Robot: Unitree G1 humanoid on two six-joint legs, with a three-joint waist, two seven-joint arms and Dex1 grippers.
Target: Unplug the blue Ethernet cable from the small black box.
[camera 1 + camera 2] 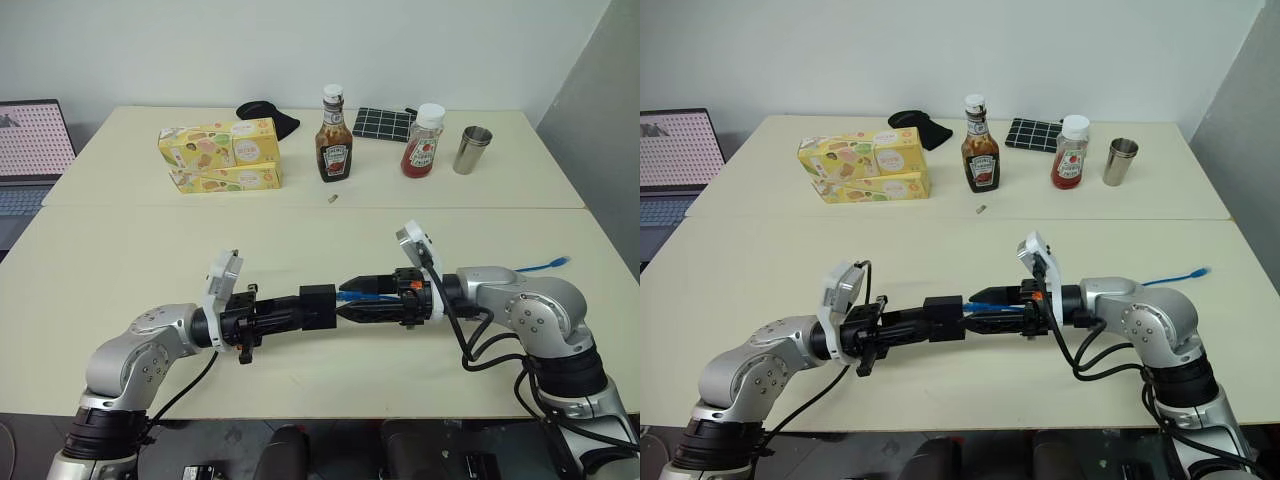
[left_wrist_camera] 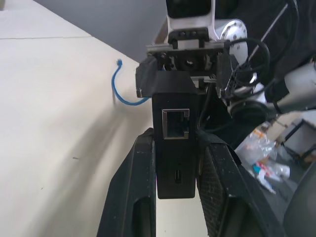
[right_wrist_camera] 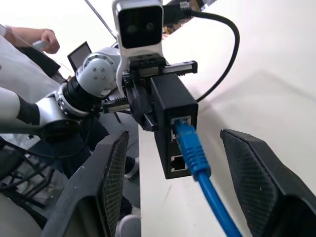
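The left gripper point(image 2: 170, 197) has its two fingers closed tightly on the small black box point(image 2: 174, 143) and holds it above the table point(image 1: 120, 270); the box sits between the fingers, and its far end sticks out past the fingertips. The right gripper point(image 3: 187, 163) points toward it from the opposite side, with the jaws standing wide apart and nothing clamped between them. The blue cable point(image 3: 197, 163) is plugged into a socket on the face of the box, and its plug lies in the gap between the open right fingers, touching neither pad as far as I can see. From there the cord goes back along the right arm, and its free end point(image 1: 553, 263) rests on the table beside that arm. A second socket on the box, just next to the plugged one, is free. The two grippers are almost tip to tip, in one line.
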